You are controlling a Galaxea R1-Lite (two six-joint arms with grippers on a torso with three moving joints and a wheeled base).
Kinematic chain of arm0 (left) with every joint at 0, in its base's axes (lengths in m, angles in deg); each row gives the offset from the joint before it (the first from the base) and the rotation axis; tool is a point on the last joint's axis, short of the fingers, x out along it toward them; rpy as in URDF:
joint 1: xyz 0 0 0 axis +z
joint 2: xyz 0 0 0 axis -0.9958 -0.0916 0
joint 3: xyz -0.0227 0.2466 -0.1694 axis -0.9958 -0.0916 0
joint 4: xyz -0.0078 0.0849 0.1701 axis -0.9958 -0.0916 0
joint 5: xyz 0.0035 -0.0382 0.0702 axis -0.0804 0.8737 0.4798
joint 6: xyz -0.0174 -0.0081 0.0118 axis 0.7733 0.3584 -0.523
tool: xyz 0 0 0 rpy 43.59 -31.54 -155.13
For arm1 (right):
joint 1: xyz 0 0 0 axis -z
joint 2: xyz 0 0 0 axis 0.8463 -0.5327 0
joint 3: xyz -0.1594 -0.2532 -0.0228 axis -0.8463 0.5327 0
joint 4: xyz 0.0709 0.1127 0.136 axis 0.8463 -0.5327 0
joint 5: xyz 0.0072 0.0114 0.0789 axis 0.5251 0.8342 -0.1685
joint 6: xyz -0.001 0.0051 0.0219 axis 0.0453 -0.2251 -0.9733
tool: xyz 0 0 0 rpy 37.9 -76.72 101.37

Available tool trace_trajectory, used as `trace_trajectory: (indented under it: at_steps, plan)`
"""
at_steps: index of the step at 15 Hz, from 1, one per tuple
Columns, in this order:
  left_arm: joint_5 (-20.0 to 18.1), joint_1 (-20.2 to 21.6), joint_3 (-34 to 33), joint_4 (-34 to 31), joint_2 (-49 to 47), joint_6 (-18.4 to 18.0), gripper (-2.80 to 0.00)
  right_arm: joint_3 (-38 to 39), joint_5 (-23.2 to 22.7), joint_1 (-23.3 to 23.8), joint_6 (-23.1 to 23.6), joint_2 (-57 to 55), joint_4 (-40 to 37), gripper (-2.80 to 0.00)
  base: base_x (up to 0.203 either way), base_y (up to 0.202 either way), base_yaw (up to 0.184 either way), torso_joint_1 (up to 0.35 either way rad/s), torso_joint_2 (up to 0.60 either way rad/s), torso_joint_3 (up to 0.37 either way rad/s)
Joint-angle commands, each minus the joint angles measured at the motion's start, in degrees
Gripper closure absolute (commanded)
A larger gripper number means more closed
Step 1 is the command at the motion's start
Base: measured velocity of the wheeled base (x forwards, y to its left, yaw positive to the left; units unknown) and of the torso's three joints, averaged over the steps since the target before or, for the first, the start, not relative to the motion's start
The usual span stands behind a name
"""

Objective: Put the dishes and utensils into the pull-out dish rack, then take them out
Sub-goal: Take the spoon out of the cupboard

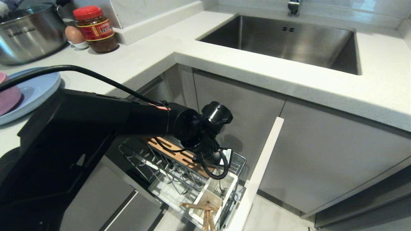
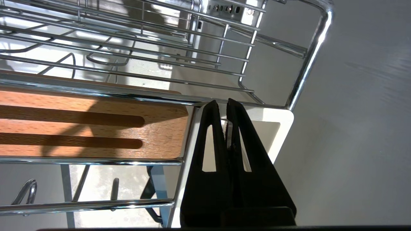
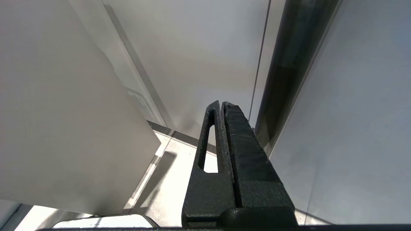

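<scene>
**Left claw closed over the cutlery cup; utensil upright between the pads**

We find the left gripper (image 2: pixel 223 104) pointing down into the white cutlery cup (image 2: pixel 282 125) of the pull-out dish rack (image 2: pixel 316 38). Its pads are together on a thin silvery strip, which we read as the metal utensil (image 2: pixel 228 136) standing on end, so extraction runs straight up. The chopsticks (image 1: pixel 205 213) lean in the neighbouring compartment. The right gripper (image 3: pixel 221 104) is parked and closed.

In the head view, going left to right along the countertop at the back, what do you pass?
Steel pot → egg → red-lidded jar → sink.
</scene>
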Motion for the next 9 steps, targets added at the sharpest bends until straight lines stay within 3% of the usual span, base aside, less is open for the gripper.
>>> trace_trajectory:
  at_steps: [1, 9]
  plan:
    - [0.28, -0.34, -0.09, -0.29, 0.38, 0.13, 0.00, 0.00, 0.01, 0.00, -0.03, 0.23, 0.05, 0.00, 0.000, 0.000, 0.000, 0.000, 0.00, 0.000]
    - [3.14, -2.01, -0.35, -2.82, 7.52, 1.15, 0.00, 0.00, 0.01, 0.00, -0.03, 0.24, 0.05, 0.00, 0.000, 0.000, 0.000, 0.000, 0.00, 0.000]
